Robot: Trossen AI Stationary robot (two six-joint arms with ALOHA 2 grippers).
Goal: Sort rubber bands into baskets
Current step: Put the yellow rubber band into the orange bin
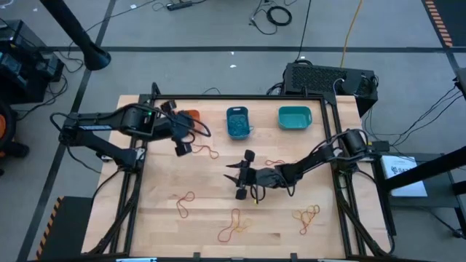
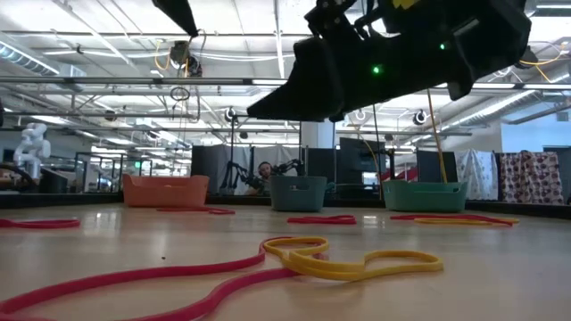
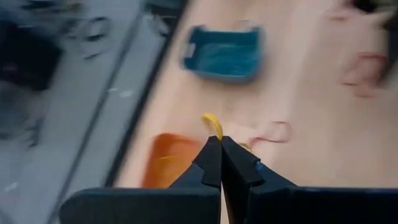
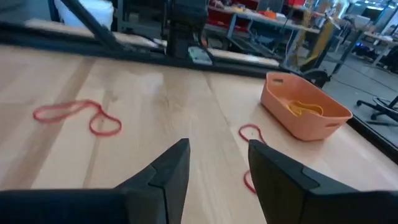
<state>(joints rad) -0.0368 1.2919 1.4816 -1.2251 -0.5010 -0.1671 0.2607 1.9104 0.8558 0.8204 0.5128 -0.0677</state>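
Left pincer (image 3: 221,144), pinched on a yellow rubber band (image 3: 212,124), hangs just beside the orange basket (image 1: 191,116) near the tabletop's (image 1: 211,189) far left edge. Right pincer (image 1: 242,177), fingers partly open and empty, hovers mid-tabletop. Blue basket (image 1: 238,121) and teal basket (image 1: 294,117) line the far edge; loose rubber bands (image 1: 234,224) lie along the near edge.
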